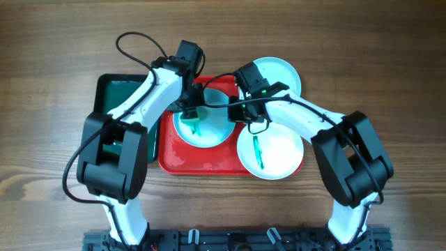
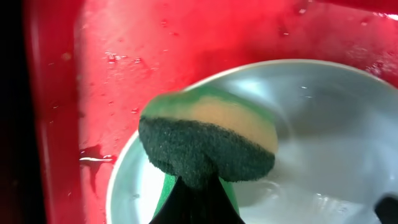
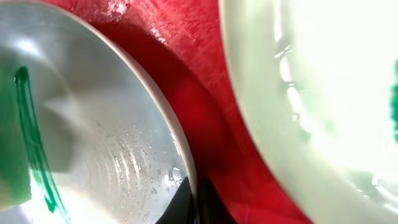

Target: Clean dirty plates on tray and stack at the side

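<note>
Left gripper [image 2: 194,198] clamped tight on sponge [image 2: 208,140]. Smeared plate [image 2: 323,143] lies directly beneath it, on red tray [image 2: 124,56]. Right gripper [image 3: 189,208] sits at that plate's rim, likely steadying it; whether it is clamped, cannot tell. Risk: wet plate skids under scrubbing and strikes neighbouring plate [image 3: 311,93] just beside.

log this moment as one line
left gripper: sponge on centre plate | right gripper: straddling its rim | right plate: smeared, over tray edge | back plate: clean, over tray's back right corner

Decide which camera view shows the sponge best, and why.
Left wrist: the sponge fills mid-frame over the plate, dark scouring face and yellow body clear. Overhead hides most of it under the left gripper; right wrist catches only a green edge.
</note>
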You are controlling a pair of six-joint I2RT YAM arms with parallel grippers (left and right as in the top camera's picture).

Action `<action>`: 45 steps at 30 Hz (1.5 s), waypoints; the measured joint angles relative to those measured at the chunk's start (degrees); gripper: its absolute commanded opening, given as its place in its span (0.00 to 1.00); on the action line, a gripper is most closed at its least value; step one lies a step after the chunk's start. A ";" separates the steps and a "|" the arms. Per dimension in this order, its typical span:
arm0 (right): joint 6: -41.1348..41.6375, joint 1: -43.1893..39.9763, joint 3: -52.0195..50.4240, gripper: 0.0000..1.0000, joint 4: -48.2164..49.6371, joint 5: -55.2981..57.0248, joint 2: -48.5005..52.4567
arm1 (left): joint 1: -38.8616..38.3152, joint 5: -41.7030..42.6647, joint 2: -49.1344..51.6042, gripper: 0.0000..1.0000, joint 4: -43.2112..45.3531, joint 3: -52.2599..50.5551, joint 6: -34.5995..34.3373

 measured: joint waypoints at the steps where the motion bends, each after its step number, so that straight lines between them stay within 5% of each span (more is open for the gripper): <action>1: 0.00 0.00 0.00 0.04 0.00 0.20 -0.04 | 0.00 -0.59 0.00 0.04 0.20 -0.17 -0.50; 13: -0.02 -0.13 0.00 0.04 0.50 2.51 -0.20 | -3.74 -3.54 -0.46 0.04 12.44 -6.73 -2.32; 22: -0.09 -0.39 0.00 0.04 0.46 3.08 -0.22 | -4.98 21.33 -0.44 0.04 7.45 -7.13 8.09; 25: -0.07 -0.37 0.00 0.04 0.50 2.93 -0.22 | -4.37 18.08 -0.44 0.04 4.35 -7.08 7.30; 31: -0.02 0.15 0.00 0.04 0.90 2.56 -0.22 | -4.04 -1.53 -1.01 0.04 3.21 -6.69 -0.79; 36: -0.02 0.15 0.00 0.04 0.92 2.54 -0.22 | -3.98 -12.87 -0.81 0.04 9.66 -7.41 -3.85; 40: -0.02 -0.07 0.00 0.04 0.94 2.93 -0.22 | -4.07 -12.17 -0.63 0.04 15.63 -7.91 -4.04; 45: -0.07 -0.76 0.00 0.04 0.90 3.34 -0.22 | -4.26 1.75 -0.31 0.04 23.58 -8.07 0.13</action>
